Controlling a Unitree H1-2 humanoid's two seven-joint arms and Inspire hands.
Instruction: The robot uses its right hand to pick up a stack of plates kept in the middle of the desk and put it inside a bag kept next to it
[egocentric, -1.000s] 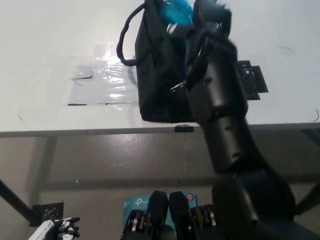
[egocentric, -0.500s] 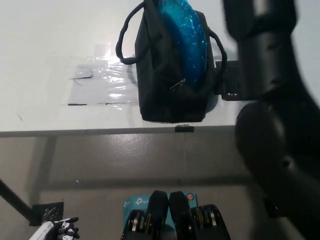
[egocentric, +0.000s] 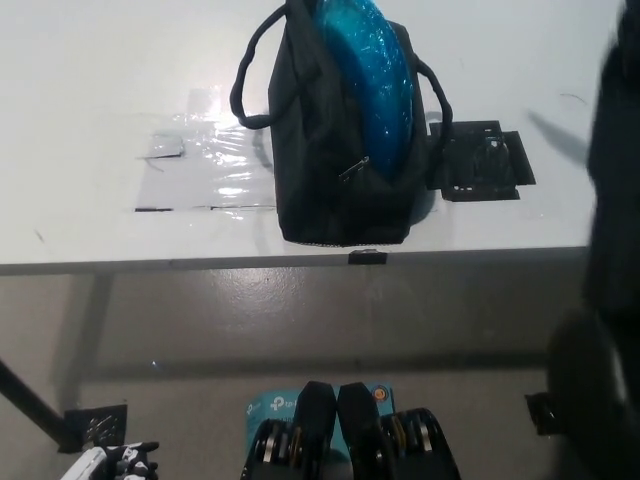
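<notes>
A black bag (egocentric: 320, 170) with two loop handles stands upright near the front edge of the white desk (egocentric: 90, 80). The stack of blue plates (egocentric: 375, 70), wrapped in shiny film, stands on edge inside the bag, its top rising out of the opening. My black right arm (egocentric: 615, 250) is a blurred dark mass along the picture's right edge, well clear of the bag. Its hand is out of the picture. My white left hand (egocentric: 110, 462) rests low at the bottom left, below the desk.
A small black flat fixture (egocentric: 480, 160) lies on the desk just right of the bag. A patch of clear shiny film (egocentric: 205, 165) is taped to the desk left of the bag. Grey floor shows below the desk's front edge (egocentric: 200, 264).
My right arm has swung from over the bag's opening out to the right edge. The blue plates, which the hand was lowering in, now stand alone inside the bag.
</notes>
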